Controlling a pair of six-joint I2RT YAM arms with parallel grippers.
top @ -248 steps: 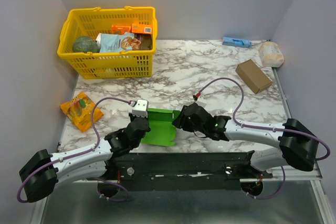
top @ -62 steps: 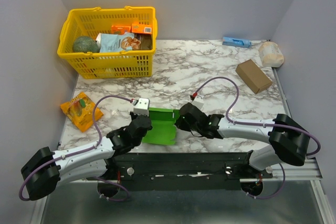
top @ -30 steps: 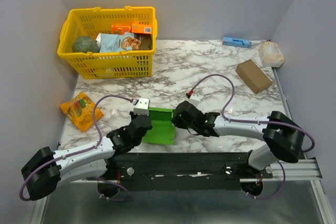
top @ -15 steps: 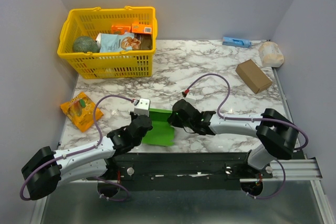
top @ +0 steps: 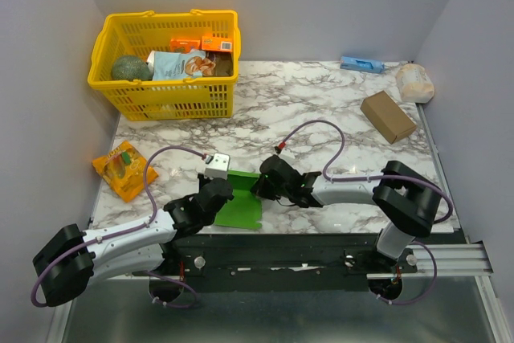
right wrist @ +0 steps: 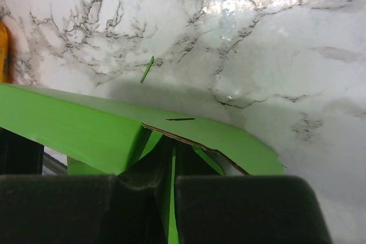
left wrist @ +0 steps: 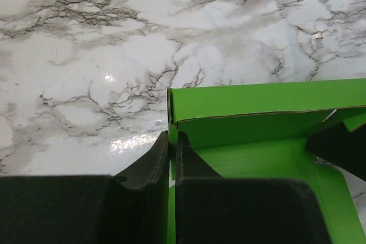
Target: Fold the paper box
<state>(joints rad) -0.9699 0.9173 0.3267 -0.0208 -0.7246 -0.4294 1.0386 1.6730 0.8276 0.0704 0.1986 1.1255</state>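
- i see a marble table (top: 305,102), white with grey veins.
- a yellow basket (top: 169,98) sits at its far left corner.
- in the basket: a round grey-green thing (top: 127,68), a pale blue pouch (top: 178,63), and orange boxes (top: 205,42) at the back.
- an orange packet (top: 123,168) lies flat near the left edge, in front of the basket.
- a brown cardboard box (top: 388,116) lies far right, with a pale wrapped bundle (top: 415,83) just behind it.
- a small blue pack (top: 361,63) lies at the far edge.

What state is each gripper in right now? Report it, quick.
Left gripper: shut on the paper box, pinching its left edge.
Right gripper: shut on the paper box, pinching a green panel at its right side.
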